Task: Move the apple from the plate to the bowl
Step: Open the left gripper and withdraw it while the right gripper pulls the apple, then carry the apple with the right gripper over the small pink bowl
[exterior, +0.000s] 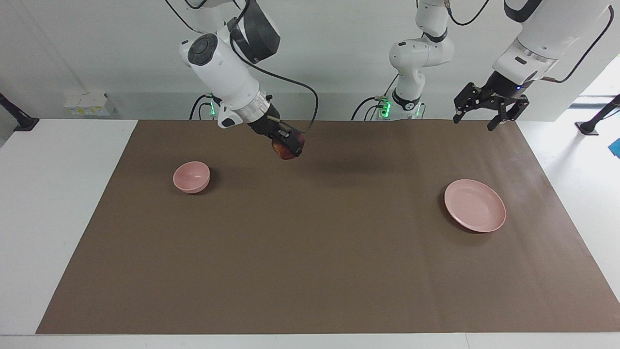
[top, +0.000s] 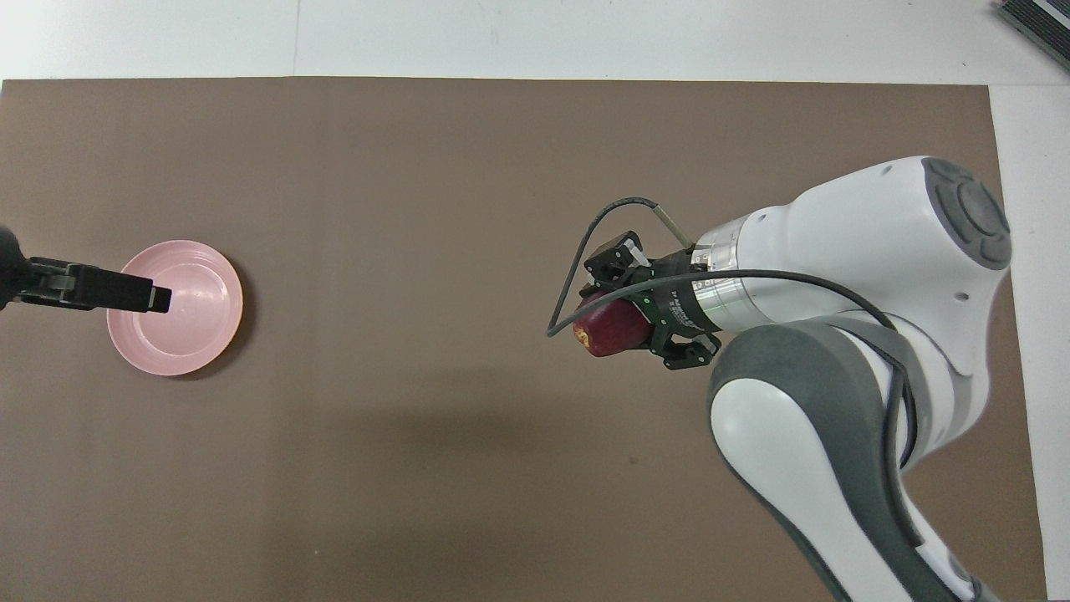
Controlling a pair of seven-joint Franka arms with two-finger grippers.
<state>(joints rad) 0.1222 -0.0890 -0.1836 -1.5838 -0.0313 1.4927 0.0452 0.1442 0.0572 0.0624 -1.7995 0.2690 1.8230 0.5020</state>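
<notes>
The apple (exterior: 287, 147) was held in the closed fingers of the right gripper (exterior: 286, 145), raised over the brown mat (exterior: 310, 271) near the robots' edge, off the plate and not yet at the bowl.

Read from left to right in the facing view: the bowl (exterior: 192, 177) stood empty toward the right arm's end of the table; the apple hung at about two o'clock from it; the plate (exterior: 475, 205) lay bare toward the left arm's end; the left gripper (exterior: 487, 114) waited high at about twelve o'clock from the plate, fingers spread and holding nothing.

Governing relation: the bowl lay at about eight o'clock from the held apple in the facing view, well apart. In my judgement, the right arm was the nearer one and must carry the apple that way before lowering.

Orientation: in the overhead view the apple (top: 608, 326) showed its yellowish stem patch at about nine o'clock, away from the wrist. Being nearly round, it had no marked long axis; its stem axis appeared to lie roughly along the gripper's reach.
</notes>
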